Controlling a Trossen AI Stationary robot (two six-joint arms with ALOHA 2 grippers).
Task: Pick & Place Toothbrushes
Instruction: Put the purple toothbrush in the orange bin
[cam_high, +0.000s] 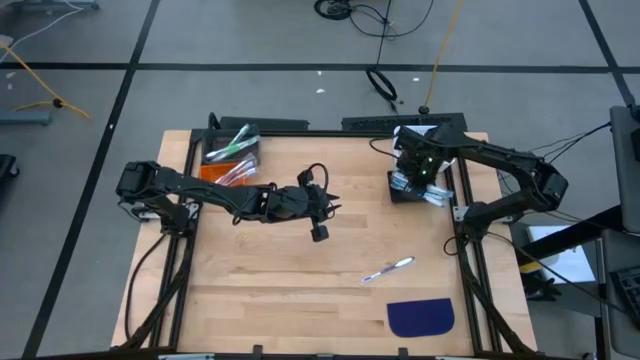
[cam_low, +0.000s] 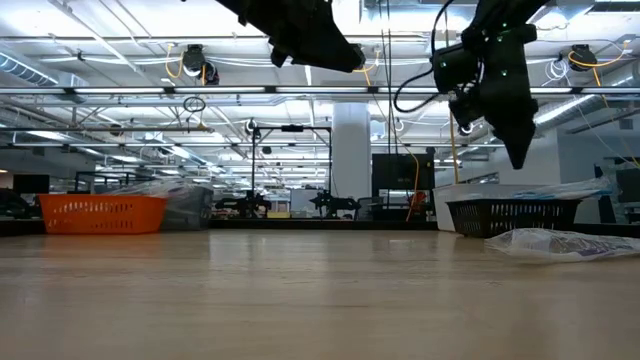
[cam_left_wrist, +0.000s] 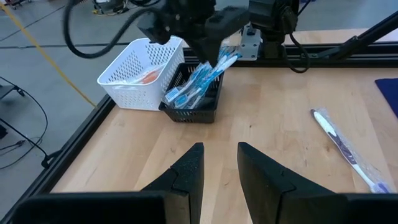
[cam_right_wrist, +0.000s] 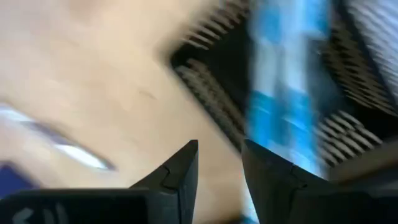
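My right claw (cam_high: 428, 172) hangs over the black basket (cam_left_wrist: 193, 102), fingers parted, gripping nothing; the left wrist view shows blue toothbrushes (cam_left_wrist: 199, 81) piled inside. My left claw (cam_left_wrist: 219, 163) hovers mid-bench (cam_high: 300, 280), slightly open and empty; the high and low views show the orange bin (cam_high: 215, 172).

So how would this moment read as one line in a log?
right gripper: open over black basket | left gripper: mid-table, empty | loose toothbrush: on table

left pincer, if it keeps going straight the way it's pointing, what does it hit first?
Probably bare table first. The left pincer points across open wood toward the black basket of blue toothbrushes, which seems the first object in line. Depth is uncertain.
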